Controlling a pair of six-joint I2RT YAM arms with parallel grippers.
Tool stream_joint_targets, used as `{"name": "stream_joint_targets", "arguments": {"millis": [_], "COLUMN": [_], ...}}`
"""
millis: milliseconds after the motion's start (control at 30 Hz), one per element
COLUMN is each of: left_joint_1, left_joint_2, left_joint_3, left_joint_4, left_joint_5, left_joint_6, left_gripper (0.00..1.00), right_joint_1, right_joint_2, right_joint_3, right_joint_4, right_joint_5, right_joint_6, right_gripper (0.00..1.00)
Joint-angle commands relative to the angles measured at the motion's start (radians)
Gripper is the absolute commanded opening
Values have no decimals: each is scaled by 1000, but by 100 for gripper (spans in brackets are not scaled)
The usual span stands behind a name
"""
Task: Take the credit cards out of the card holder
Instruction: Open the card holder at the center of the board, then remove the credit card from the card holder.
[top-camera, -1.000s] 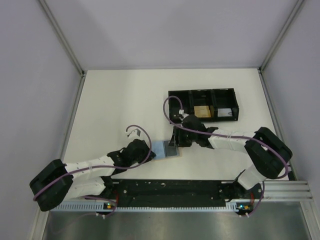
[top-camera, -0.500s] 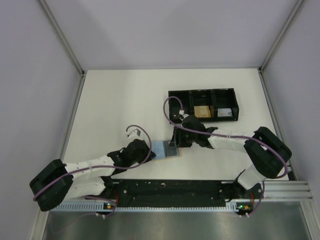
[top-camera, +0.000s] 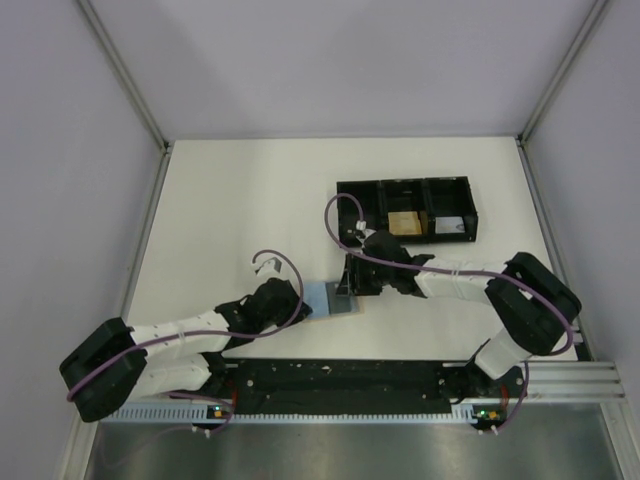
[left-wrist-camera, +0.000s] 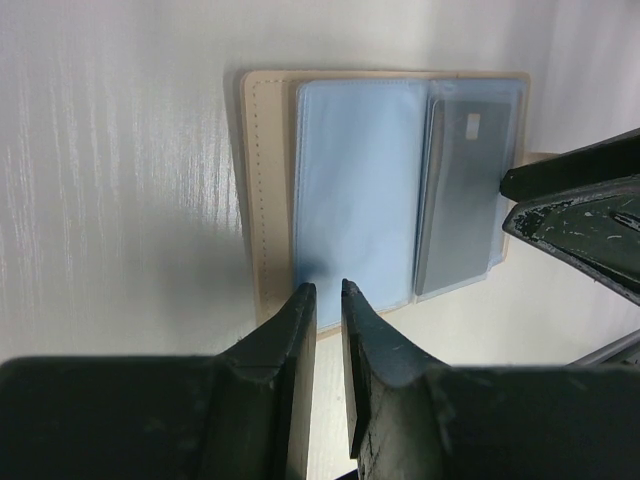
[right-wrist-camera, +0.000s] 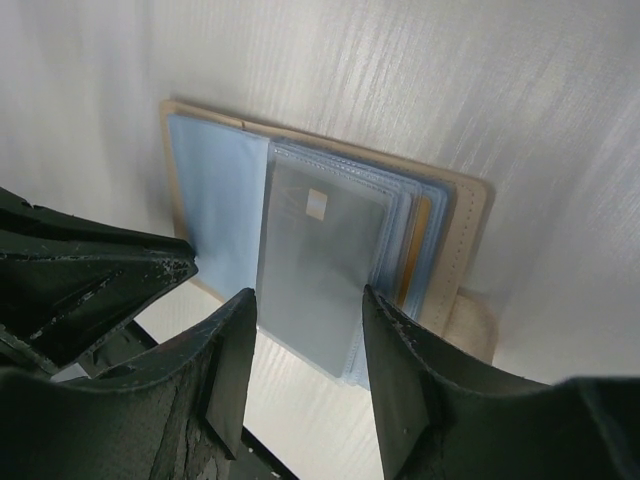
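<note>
Table (top-camera: 250, 200), one card holder (left-wrist-camera: 350, 180), one grey card (right-wrist-camera: 320, 250), left end effector (left-wrist-camera: 326, 290) narrow, right end effector (right-wrist-camera: 310, 295) wide

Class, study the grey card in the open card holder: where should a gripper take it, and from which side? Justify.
Probably the short end of the grey card nearest the right gripper, jaws across its width, approaching from that side: thin and flat in the card holder, it offers only edges.

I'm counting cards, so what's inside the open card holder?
A grey card lies in the top clear sleeve, an orange edge peeking from behind. What the sleeves underneath hold is covered.
</note>
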Motion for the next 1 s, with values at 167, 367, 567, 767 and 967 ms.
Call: {"name": "stream_joint_targets", "arguments": {"millis": [167, 367, 567, 767, 967], "left_joint_1": [-1, -1, -2, -2, -2], "left_joint_2": [19, -10, -74, -79, 57], "left_joint_3": [30, 53, 116, 165, 215], "left_joint_4": [7, -22, -79, -82, -62], "left_joint_5": [12, 15, 35, 42, 31], "left_joint_6": [21, 43, 101, 136, 148], "left_gripper": [21, 23, 34, 39, 36], "right_joint_1": [19, 19, 17, 19, 14], "right_joint_2": [57, 41, 45, -1, -44], "right_joint_3": [22, 13, 8, 1, -9], "right_joint_4": [107, 149, 158, 107, 37], "right_joint_5": [-100, -128, -134, -65, 10], "right_joint_6": [41, 61, 64, 50, 36], "right_gripper": [47, 47, 47, 47, 46]}}
